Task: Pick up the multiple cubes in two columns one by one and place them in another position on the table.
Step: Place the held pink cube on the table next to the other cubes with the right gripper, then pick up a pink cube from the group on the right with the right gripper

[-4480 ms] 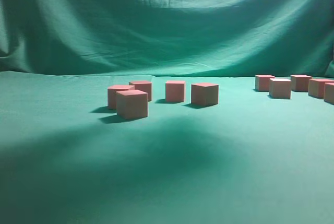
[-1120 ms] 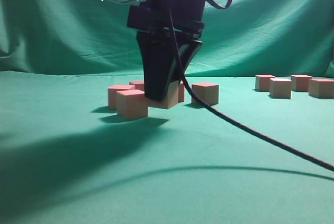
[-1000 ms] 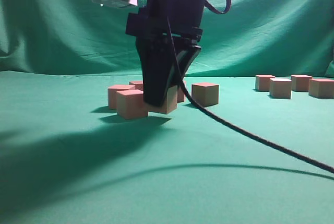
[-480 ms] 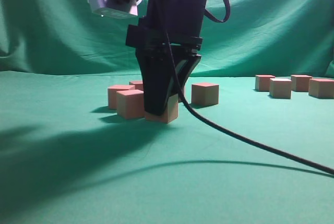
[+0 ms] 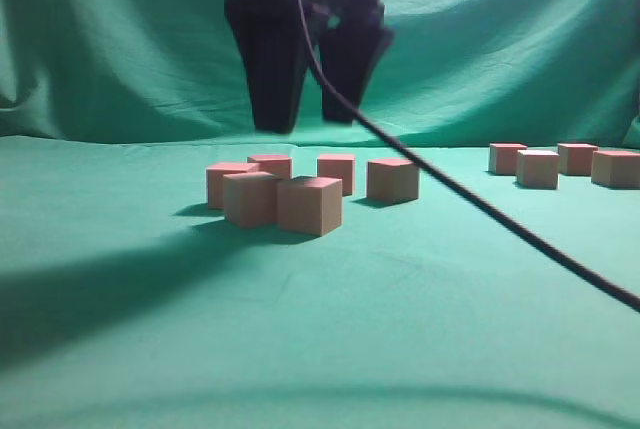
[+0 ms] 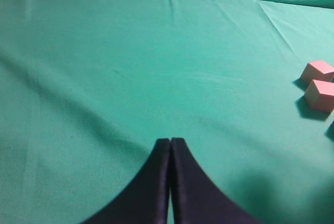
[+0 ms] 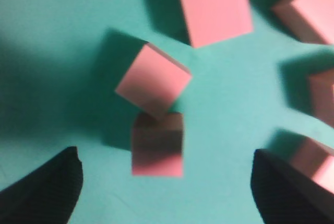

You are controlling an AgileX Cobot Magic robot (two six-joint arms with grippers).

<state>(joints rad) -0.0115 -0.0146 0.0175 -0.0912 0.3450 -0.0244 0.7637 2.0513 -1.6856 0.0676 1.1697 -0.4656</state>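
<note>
Six cubes (image 5: 309,205) sit clustered mid-table (image 5: 320,349), the nearest touching its left neighbour; more cubes (image 5: 537,168) stand by the right edge. The right tool (image 5: 305,114) hangs above the cluster, fingers apart and empty. The left tool (image 6: 170,143) is pressed together.

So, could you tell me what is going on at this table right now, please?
The right pincer hangs open above a cluster of six cubes on the green table, holding nothing. The nearest cube sits on the cloth against its neighbour, directly below the open jaws. Four more cubes wait in a group at the far right. The left pincer is shut and empty, off to the side over bare cloth.
</note>
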